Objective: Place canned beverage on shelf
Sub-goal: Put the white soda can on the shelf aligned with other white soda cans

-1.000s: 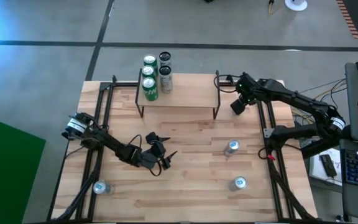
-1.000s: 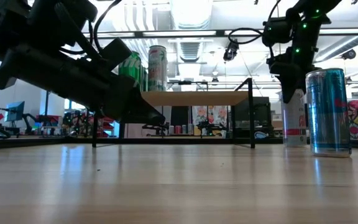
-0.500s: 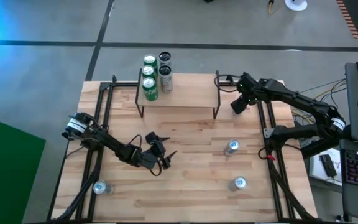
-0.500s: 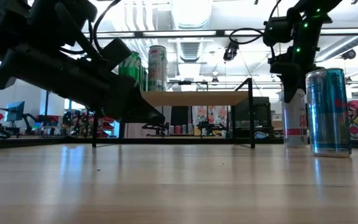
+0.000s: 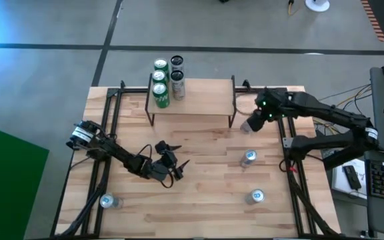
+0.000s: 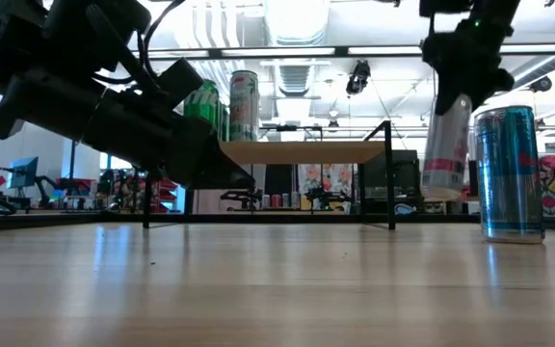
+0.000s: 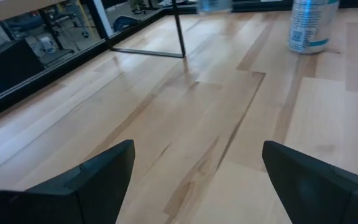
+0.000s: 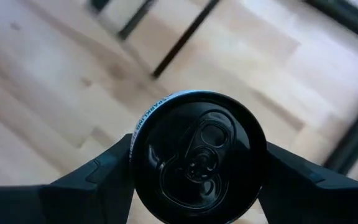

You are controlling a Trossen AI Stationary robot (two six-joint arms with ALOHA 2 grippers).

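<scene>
Here the right claw (image 8: 197, 171) clamps a can (image 8: 197, 157); left claw (image 7: 191, 180) gapes empty.

Pale, smooth wooden plank table (image 5: 205, 180) with a soft sheen; glossy metal slim can with black lid (image 8: 197, 155); matt black plastic right gripper (image 8: 197, 177); thin black metal-legged, wood-topped shelf (image 5: 199, 100).

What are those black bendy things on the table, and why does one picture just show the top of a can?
They are two robot arms. One camera looks down from above, one sits at table height, and one rides on each wrist. The right gripper holds a can between its fingers, lifted off the table beside the shelf; its wrist camera looks straight down on the lid. The left gripper waits open and empty. Five cans stand on the shelf, three more on the table.
</scene>
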